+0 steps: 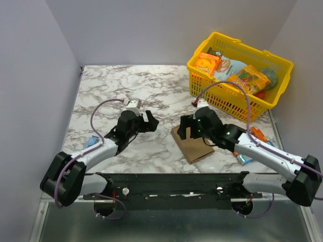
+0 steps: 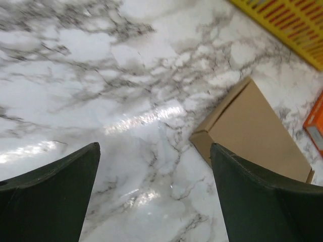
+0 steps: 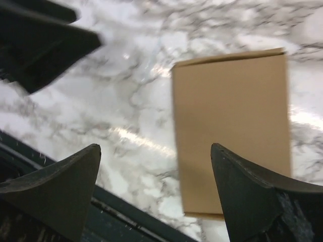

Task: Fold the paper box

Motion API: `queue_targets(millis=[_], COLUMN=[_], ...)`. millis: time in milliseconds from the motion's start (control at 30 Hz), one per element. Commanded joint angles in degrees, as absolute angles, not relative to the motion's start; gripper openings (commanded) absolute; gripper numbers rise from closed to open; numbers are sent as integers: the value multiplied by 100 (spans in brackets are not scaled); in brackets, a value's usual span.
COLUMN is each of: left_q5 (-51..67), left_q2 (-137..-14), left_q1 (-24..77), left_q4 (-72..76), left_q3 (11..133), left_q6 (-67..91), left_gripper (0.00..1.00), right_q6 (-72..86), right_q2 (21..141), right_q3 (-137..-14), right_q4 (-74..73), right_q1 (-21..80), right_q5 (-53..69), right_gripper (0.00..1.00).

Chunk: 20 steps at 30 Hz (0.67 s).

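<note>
The paper box is a plain brown cardboard piece lying flat on the marble table, near its front edge at the centre right. It shows in the left wrist view and in the right wrist view. My left gripper is open and empty, above bare marble to the left of the box. My right gripper is open and empty, above the box's near left edge. Neither gripper touches the box.
A yellow basket with snack packs stands at the back right; its wall shows in the left wrist view. Small orange boxes lie right of the paper box. A blue item lies at the left. A black rail runs along the front.
</note>
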State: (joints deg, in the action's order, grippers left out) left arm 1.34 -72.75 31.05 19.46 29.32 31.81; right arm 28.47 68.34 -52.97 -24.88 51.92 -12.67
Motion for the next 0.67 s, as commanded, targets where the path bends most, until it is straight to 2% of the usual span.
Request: queue_targets(millis=[0, 167, 267, 400, 633], left_q5=[-141, -9, -44, -377, -440], left_q2=[-6314, -5600, -5292, -5124, -5054], left_q1=[2288, 1627, 1600, 1600, 1600], left_q4=[1276, 302, 10, -649, -931], left_q3=[3014, 3347, 3524, 3831, 4043], left_q6=[3217, 3059, 3041, 3094, 3067], left_gripper=[99, 99, 99, 99, 99], right_q6=[2103, 1785, 1495, 1222, 941], right_q2=[6031, 5179, 4914, 4632, 4386], right_q3=[-4748, -4351, -4307, -4254, -4192], right_q4=[-1249, -941, -879, -879, -879], right_q1=[3826, 1780, 1320, 1213, 1213], right_q5=[-89, 1019, 1116, 827, 309], right_gripper=[99, 100, 100, 100, 100])
